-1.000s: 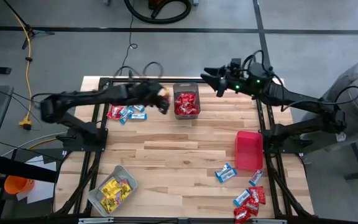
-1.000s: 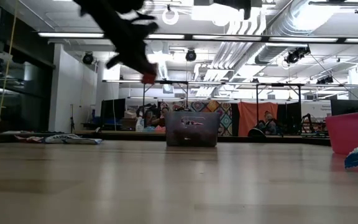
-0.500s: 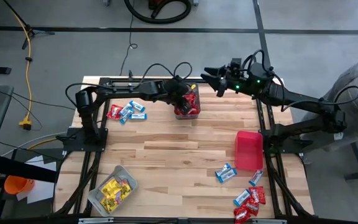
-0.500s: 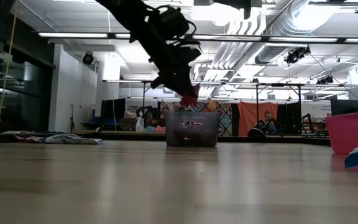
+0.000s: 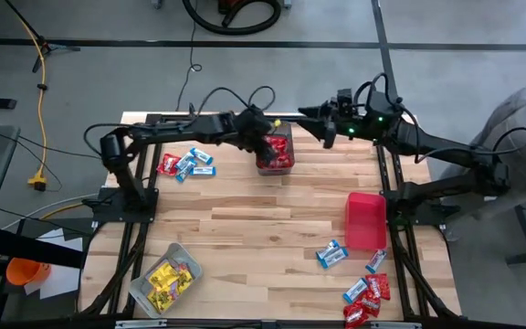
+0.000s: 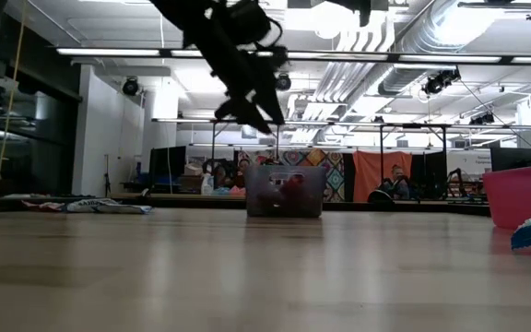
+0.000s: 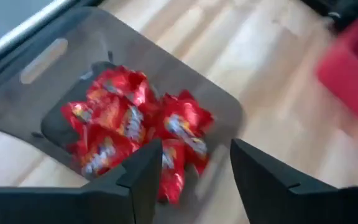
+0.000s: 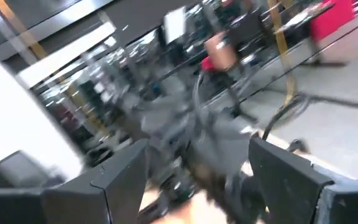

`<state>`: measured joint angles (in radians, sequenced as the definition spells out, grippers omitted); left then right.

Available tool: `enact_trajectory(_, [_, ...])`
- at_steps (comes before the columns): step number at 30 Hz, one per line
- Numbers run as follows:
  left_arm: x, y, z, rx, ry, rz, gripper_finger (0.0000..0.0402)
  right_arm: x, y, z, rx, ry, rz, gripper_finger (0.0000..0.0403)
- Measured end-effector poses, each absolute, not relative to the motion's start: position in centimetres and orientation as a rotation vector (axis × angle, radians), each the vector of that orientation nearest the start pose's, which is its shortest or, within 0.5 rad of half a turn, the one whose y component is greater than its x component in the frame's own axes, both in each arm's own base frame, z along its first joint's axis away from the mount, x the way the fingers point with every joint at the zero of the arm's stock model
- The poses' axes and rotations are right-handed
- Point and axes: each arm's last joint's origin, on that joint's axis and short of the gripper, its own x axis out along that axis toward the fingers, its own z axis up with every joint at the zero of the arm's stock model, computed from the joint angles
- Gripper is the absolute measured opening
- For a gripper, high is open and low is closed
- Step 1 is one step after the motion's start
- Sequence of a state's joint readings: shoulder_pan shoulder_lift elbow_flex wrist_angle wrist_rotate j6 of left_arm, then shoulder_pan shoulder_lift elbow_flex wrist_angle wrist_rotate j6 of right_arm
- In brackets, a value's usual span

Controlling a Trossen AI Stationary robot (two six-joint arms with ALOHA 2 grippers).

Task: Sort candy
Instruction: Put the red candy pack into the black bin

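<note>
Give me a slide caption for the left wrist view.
Left gripper open above the grey bin of red candy.

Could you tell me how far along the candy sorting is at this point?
Done: red candy fills the clear bin, yellow candy the mesh bin. In hand: the left hand hangs open over that bin. Left: loose packets and; the red bin is empty.

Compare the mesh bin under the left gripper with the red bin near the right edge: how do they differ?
The mesh bin is dark and holds red candy; the red bin looks empty. The left gripper hangs open above the mesh bin; nothing hovers over the red bin. Both sit on the table.
</note>
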<state>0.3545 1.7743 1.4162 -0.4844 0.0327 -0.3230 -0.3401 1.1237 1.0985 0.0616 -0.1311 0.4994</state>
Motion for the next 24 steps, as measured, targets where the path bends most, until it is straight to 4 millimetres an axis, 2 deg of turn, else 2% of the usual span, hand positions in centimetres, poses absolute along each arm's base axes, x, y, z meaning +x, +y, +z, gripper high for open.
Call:
enact_trajectory(2, [35.4,13.1,27.6,-0.488,0.753,0.378,0.0183,23.1,-7.4,39.7,0.529,-0.022,-0.112,0.0270])
enact_trajectory(5, [33.4,11.9,29.4,-0.484,0.684,0.324,0.0184,22.4,-5.9,38.6,0.634,0.172,0.031,0.0270])
enact_trajectory(10, [29.6,9.0,31.3,-0.437,0.422,0.238,0.0184,21.2,-1.4,36.2,0.786,0.543,0.127,0.0270])
enact_trajectory(14, [26.2,7.4,31.1,-0.493,0.278,0.212,0.0184,20.0,3.1,34.7,0.918,0.829,0.152,0.0270])
enact_trajectory(17, [24.2,6.4,30.9,-0.545,0.192,0.190,0.0184,19.0,6.6,33.7,0.971,1.008,0.109,0.0270])
enact_trajectory(20, [22.9,5.9,30.3,-0.584,0.150,0.178,0.0184,18.4,10.0,32.6,1.001,1.137,0.035,0.0270])
enact_trajectory(24, [22.2,5.7,29.9,-0.586,0.124,0.169,0.0184,18.3,14.4,30.3,1.030,1.315,-0.046,0.0270])
